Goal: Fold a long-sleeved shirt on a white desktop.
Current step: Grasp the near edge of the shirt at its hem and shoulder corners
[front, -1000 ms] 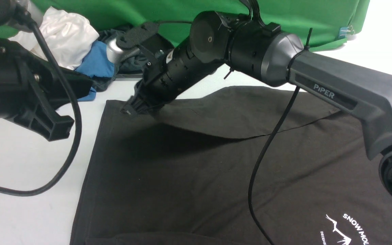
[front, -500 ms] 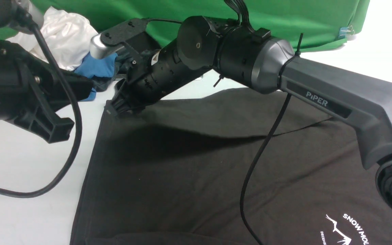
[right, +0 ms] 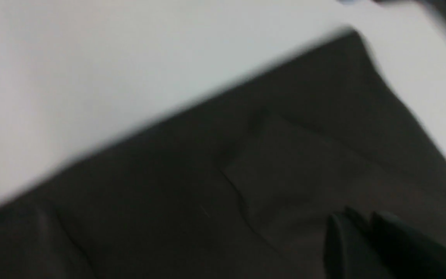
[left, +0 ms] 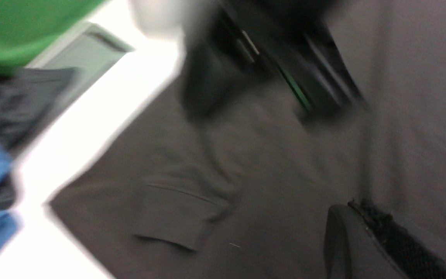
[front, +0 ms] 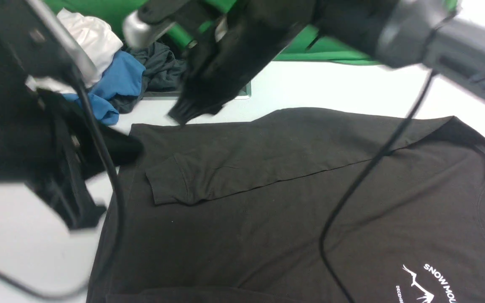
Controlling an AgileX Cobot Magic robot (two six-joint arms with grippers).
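The long-sleeved shirt (front: 267, 219) lies flat on the white desktop (front: 23, 261), dark brown-black, with its white logo (front: 432, 286) at the near right. One sleeve is folded across the body, and its cuff (front: 166, 185) (left: 176, 217) rests on the fabric. My right gripper (front: 180, 114) (right: 358, 217) hangs blurred above the shirt's far left corner, shut and empty. My left gripper (front: 129, 148) (left: 356, 207) is shut too, with nothing in it, just over the shirt's left edge.
White (front: 91, 38), blue (front: 120, 80) and dark grey (front: 162, 67) garments are piled at the back left, before the green cloth (front: 331, 46). A silver cable hatch (front: 244, 93) sits behind the shirt. The right arm's black cable (front: 364, 181) dangles over the shirt.
My right gripper has let go of the sleeve's cuff and risen. The folded sleeve and cuff, earlier held up by it, now lie on the shirt. The left arm has also shifted and is blurred.
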